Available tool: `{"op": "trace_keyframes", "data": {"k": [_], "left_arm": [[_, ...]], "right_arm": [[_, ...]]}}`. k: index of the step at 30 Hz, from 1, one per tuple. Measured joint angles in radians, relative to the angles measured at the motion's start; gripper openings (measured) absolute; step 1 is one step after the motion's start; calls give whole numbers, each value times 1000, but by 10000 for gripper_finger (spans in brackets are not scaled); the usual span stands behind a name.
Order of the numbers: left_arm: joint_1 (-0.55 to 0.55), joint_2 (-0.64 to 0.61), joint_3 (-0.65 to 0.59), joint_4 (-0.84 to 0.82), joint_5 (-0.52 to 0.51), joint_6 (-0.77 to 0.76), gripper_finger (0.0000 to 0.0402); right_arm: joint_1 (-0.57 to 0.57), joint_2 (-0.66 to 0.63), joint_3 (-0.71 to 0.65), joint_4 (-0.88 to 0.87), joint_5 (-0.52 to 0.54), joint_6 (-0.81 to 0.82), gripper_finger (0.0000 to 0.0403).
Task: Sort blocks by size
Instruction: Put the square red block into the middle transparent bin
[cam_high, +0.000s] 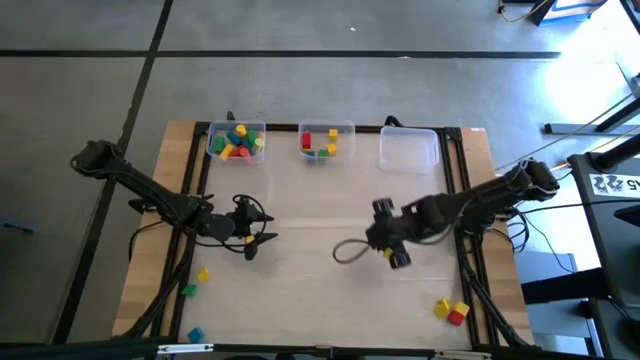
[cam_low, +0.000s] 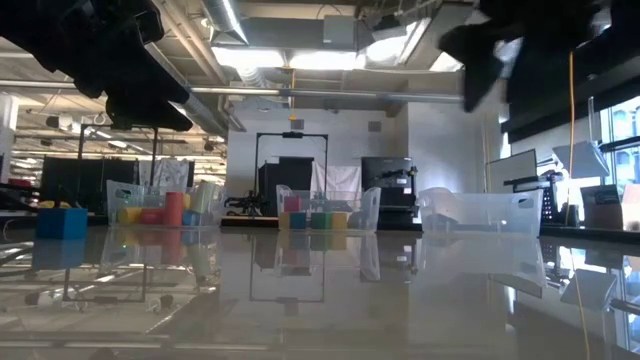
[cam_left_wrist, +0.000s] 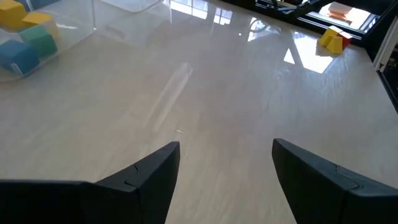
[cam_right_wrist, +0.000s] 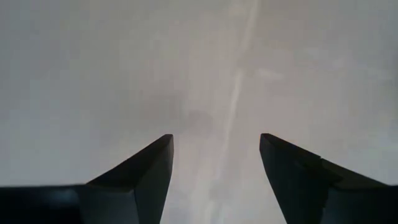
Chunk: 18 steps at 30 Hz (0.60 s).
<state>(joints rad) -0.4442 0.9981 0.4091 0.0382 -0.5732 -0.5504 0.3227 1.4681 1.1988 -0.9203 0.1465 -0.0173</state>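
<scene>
- Right gripper: fingers apart, nothing held, over bare mid-table.
- Loose yellow and red blocks lie near the front right corner, toward the front edge from this gripper.
- Left gripper: fingers apart, empty, farther off.

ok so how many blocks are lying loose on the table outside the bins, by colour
yellow blocks: 3
green block: 1
blue block: 1
red block: 1
total: 6 loose, 3 near the left arm and 3 near the right
</scene>
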Motion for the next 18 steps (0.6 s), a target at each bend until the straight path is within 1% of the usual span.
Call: {"op": "trace_keyframes", "data": {"k": [4, 10, 12, 18], "left_arm": [[0, 0, 0, 0, 0, 0, 253], [0, 0, 0, 0, 0, 0, 253], [0, 0, 0, 0, 0, 0, 253], [0, 0, 0, -1, 0, 0, 253]], "right_arm": [[89, 0, 0, -39, -45, 171, 243], [220, 0, 0, -100, -53, 369, 243], [265, 7, 0, -121, -56, 459, 243], [403, 20, 0, -177, -106, 689, 243]]}}
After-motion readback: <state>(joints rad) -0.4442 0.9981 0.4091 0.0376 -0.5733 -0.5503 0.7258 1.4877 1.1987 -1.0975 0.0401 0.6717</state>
